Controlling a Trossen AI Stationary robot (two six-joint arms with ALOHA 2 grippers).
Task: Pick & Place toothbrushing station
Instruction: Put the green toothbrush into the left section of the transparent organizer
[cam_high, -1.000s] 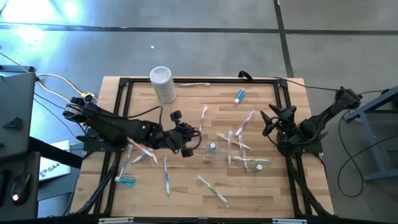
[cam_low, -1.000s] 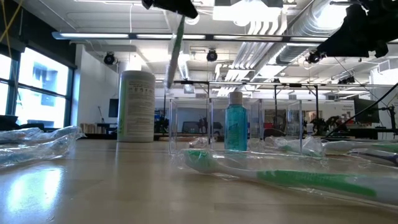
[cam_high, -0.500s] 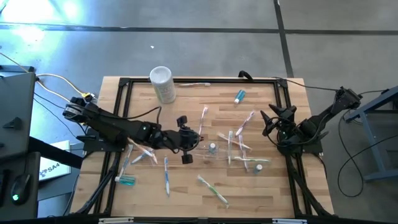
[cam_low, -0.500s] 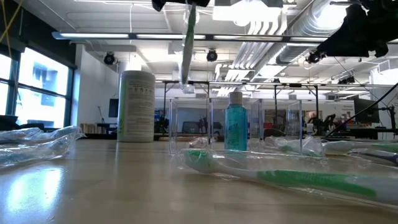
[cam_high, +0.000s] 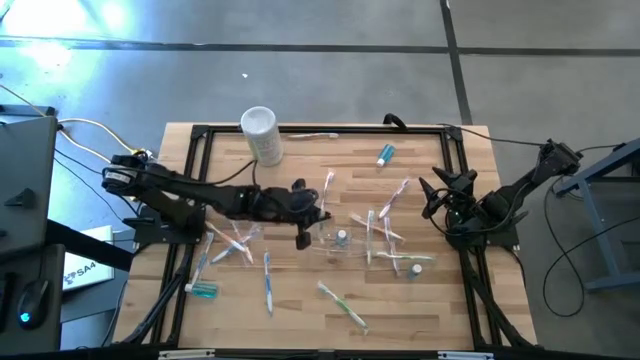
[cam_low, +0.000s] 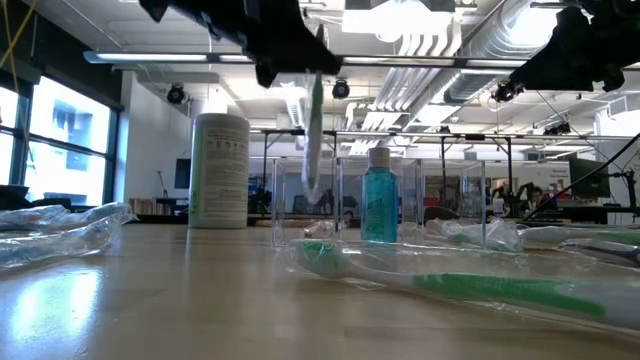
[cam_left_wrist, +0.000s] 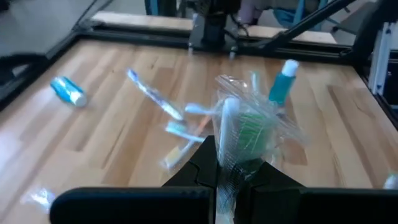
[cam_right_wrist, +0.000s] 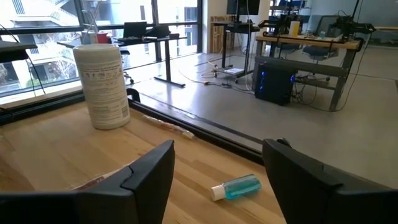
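Note:
My left gripper (cam_high: 306, 214) is shut on a plastic-wrapped green toothbrush (cam_low: 313, 140) at mid-table, by the left side of the clear cup (cam_high: 338, 246). A teal toothpaste tube (cam_low: 379, 205) stands upright in the cup (cam_low: 440, 215). The brush's lower end (cam_low: 310, 190) shows level with the cup's wall; whether it is inside I cannot tell. Other wrapped toothbrushes (cam_high: 268, 285) lie flat on the wood around the cup. My right gripper (cam_high: 438, 192) waits open at the table's right edge, holding nothing. My left gripper pinches the wrapped toothbrush between its two fingers (cam_left_wrist: 202, 165), through the clear wrapper (cam_left_wrist: 227, 155), near its upper end. The fingers come from the table's left, slanting a little down and lying across the brush. It hangs nearly upright below them, clear of the table.
A tall white cylinder (cam_high: 260, 134) stands at the far left of the table. Loose teal tubes lie at the far right (cam_high: 385, 153) and near left (cam_high: 203, 290). A green toothbrush (cam_low: 450, 285) lies close to the near edge. A black frame (cam_high: 200, 130) borders the table.
My left gripper has moved toward the table's right edge and down, turning at the wrist. The toothbrush has gone with it, swinging from a slant to nearly upright; its lower end has come down to the height of the cup's wall.

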